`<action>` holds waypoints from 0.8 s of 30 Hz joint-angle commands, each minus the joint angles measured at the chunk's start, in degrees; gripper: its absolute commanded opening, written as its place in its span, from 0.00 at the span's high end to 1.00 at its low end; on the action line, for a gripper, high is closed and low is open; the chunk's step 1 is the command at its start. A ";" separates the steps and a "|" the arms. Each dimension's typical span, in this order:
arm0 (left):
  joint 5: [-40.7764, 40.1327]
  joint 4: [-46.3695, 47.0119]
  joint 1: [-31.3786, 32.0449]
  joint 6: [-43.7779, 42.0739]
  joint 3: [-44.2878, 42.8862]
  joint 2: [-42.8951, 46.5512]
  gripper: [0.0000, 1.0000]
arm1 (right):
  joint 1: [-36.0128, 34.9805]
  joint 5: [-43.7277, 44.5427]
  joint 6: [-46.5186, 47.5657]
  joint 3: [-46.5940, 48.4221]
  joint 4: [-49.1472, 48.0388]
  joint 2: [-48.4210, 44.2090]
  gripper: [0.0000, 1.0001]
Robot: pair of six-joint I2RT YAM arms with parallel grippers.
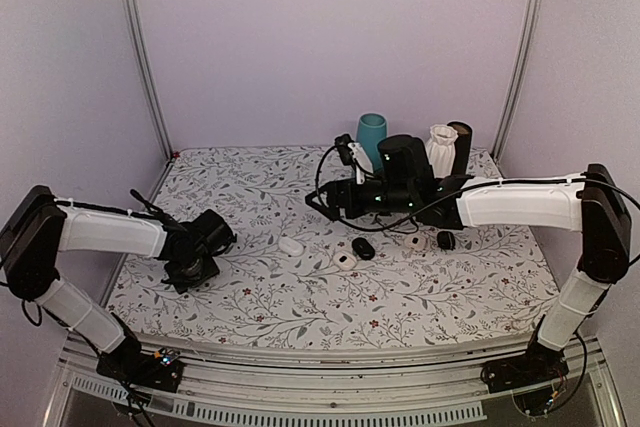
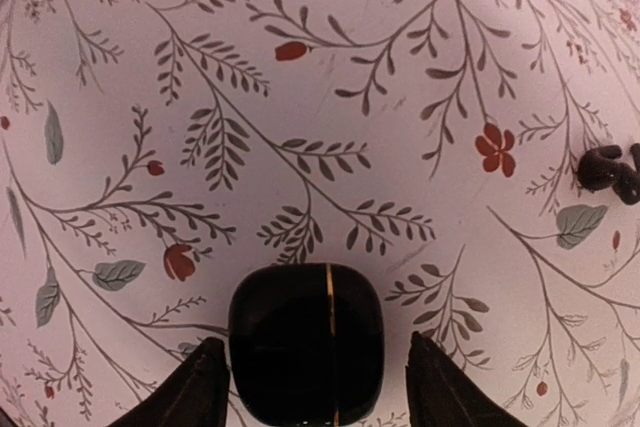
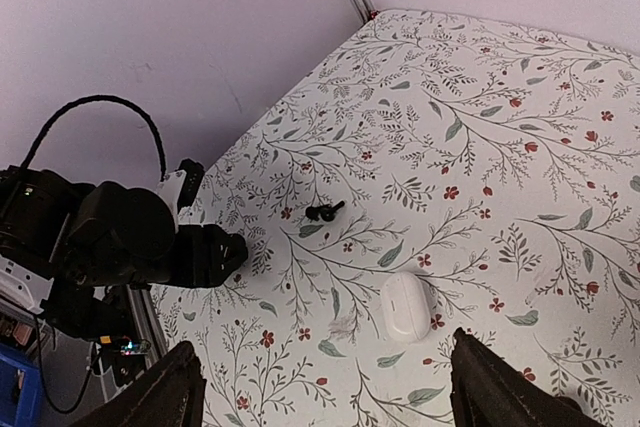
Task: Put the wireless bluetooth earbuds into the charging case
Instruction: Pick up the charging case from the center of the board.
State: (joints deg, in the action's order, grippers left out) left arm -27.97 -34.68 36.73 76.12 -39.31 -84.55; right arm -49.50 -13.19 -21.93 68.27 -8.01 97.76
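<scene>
Left gripper [image 2: 313,342]: low over the left part of the surface [image 1: 250,297], pointing down, its two fingers [image 2: 190,392] on either side of a black case.
Left gripper state: partly open; it straddles the black case without gripping it, and a strip of tablecloth shows between the case and the right-hand finger.
Black case [image 2: 290,367]: lies flat on the surface between the left gripper's fingers, lid shut, with a thin gold line running down it. It is hidden under the gripper in the top view.
Earbuds [image 2: 610,169]: a small dark pair lying close together on the surface, a little to the right of the left gripper and apart from it. The right wrist view shows them between that gripper and a white case.
White case [image 3: 405,304]: closed, oval, on the surface near the middle, to the right of the earbuds and well apart from them.
Right gripper [image 3: 322,342]: raised above the middle of the surface, facing left.
Right gripper state: wide open, with nothing between the fingers.
Middle of the surface: a dark oval piece [image 1: 363,248] lies just right of a small white piece [image 1: 346,260], below the right arm.
Far side: a teal cup [image 1: 371,137], a white vase [image 1: 441,147] and a dark cylinder [image 1: 461,147] stand upright by the back wall.
</scene>
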 commanded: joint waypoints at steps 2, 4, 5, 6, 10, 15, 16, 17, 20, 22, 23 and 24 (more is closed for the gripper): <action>-1.53 -0.88 0.94 -0.25 -0.92 -2.30 0.46 | -0.16 -0.56 0.27 -0.48 -1.60 -1.65 0.15; -1.57 -0.23 1.49 -0.90 -1.26 -2.50 0.54 | -0.17 -0.80 -0.06 -0.78 -2.23 -1.68 0.15; -1.63 0.04 1.72 -1.47 -1.48 -2.40 0.57 | -0.16 -1.13 -0.12 -0.93 -2.53 -1.69 0.15; -1.62 0.42 1.95 -2.07 -1.74 -2.19 0.61 | -0.17 -1.44 -0.19 -1.09 -2.96 -1.69 0.15; -1.20 4.23 2.84 -7.56 -2.66 0.04 0.71 | -0.16 -3.55 -0.41 -1.69 -4.56 -1.69 0.15; 1.78 14.21 3.50 -17.37 -2.44 5.15 0.76 | -0.17 -5.48 -0.74 -2.81 -5.77 -2.33 0.15; 2.77 16.44 3.74 -19.88 -2.00 6.65 0.77 | -0.16 -5.83 -0.61 -2.94 -5.91 -2.59 0.15; 4.80 19.55 3.86 -22.27 -1.44 8.00 0.77 | -0.21 -6.34 -0.29 -3.15 -6.14 -2.76 0.15; 10.43 28.00 3.96 -27.64 0.79 12.52 0.77 | -0.21 -8.23 1.32 -4.04 -7.20 -3.71 0.15; 14.91 33.65 3.96 -30.88 2.10 15.54 0.77 | -0.21 -9.68 2.74 -5.50 -8.73 -5.17 0.15; 16.94 35.51 3.96 -31.90 2.40 16.96 0.77 | -0.17 -10.42 3.43 -6.35 -9.94 -6.15 0.15; 19.01 37.40 3.90 -32.97 2.58 18.21 0.77 | -0.16 -11.38 4.56 -7.44 -11.58 -7.27 0.15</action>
State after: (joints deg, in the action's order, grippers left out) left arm -18.33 -10.22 40.01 51.79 -38.39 -70.65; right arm -49.50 -20.29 -20.97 63.66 -13.45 95.48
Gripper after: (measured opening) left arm 0.446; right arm 0.853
